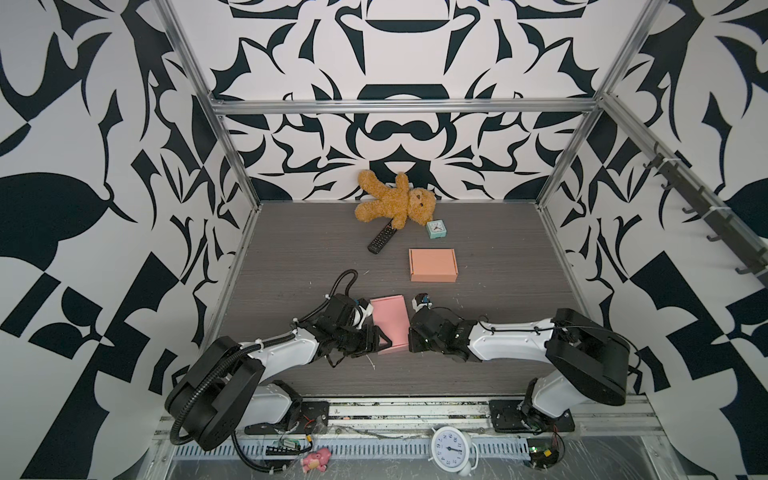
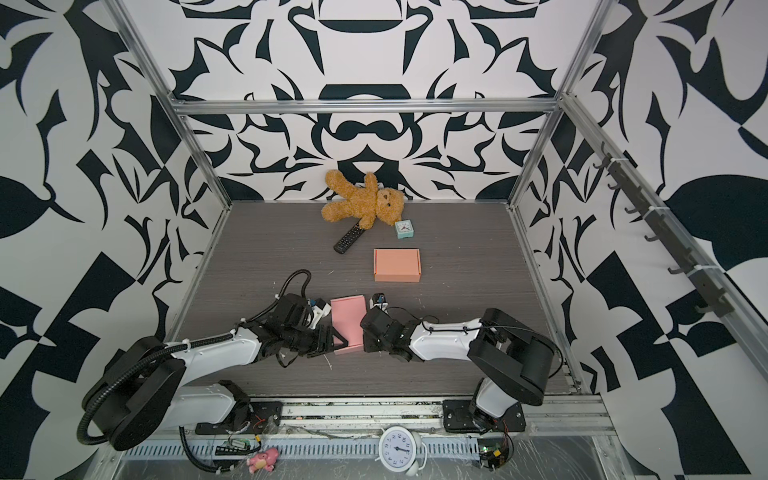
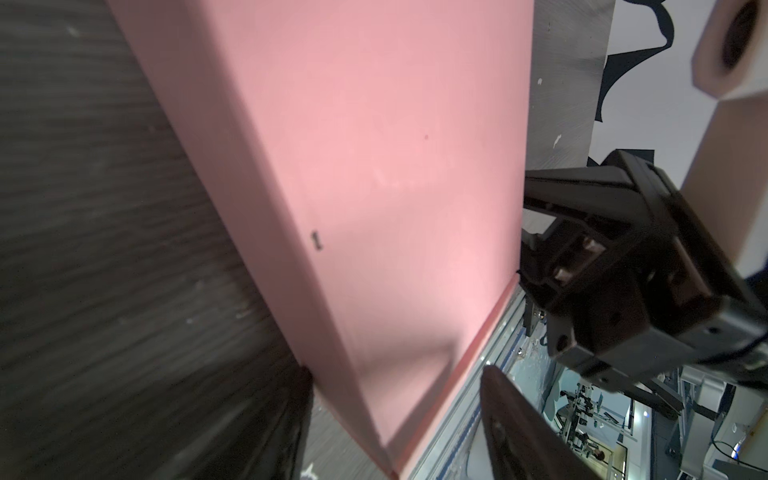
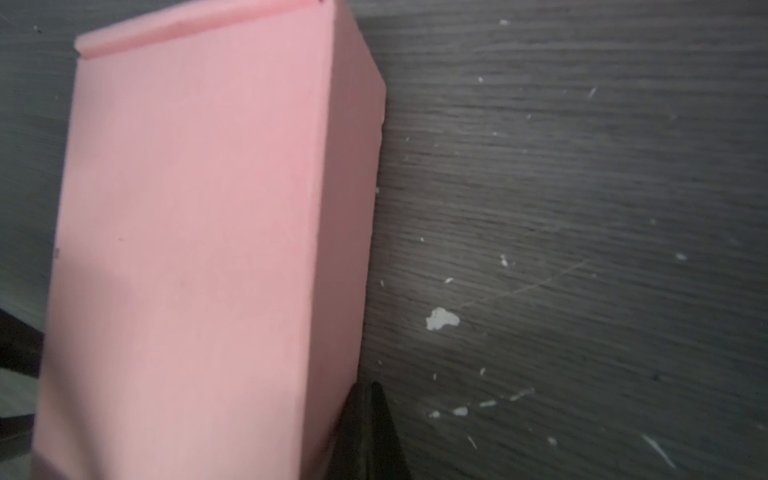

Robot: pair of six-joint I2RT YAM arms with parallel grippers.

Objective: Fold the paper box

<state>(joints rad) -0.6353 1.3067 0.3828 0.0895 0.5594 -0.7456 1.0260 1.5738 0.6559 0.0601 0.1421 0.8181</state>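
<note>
The pink paper box (image 1: 390,324) (image 2: 349,324) lies closed and flat on the dark table, between my two grippers near the front. My left gripper (image 1: 380,341) (image 2: 336,343) is open and straddles the box's near left corner (image 3: 374,166). One finger (image 3: 297,415) touches the box's side, while the other finger (image 3: 519,424) stands apart from its edge. My right gripper (image 1: 410,336) (image 2: 364,332) is shut. Its joined fingertips (image 4: 372,388) rest against the right side wall of the box (image 4: 187,249).
A folded orange box (image 1: 433,264) sits further back. Behind it are a teddy bear (image 1: 395,203), a black remote (image 1: 380,239) and a small teal clock (image 1: 436,229). A white alarm clock (image 1: 451,449) and a pink toy (image 1: 316,459) lie on the front rail.
</note>
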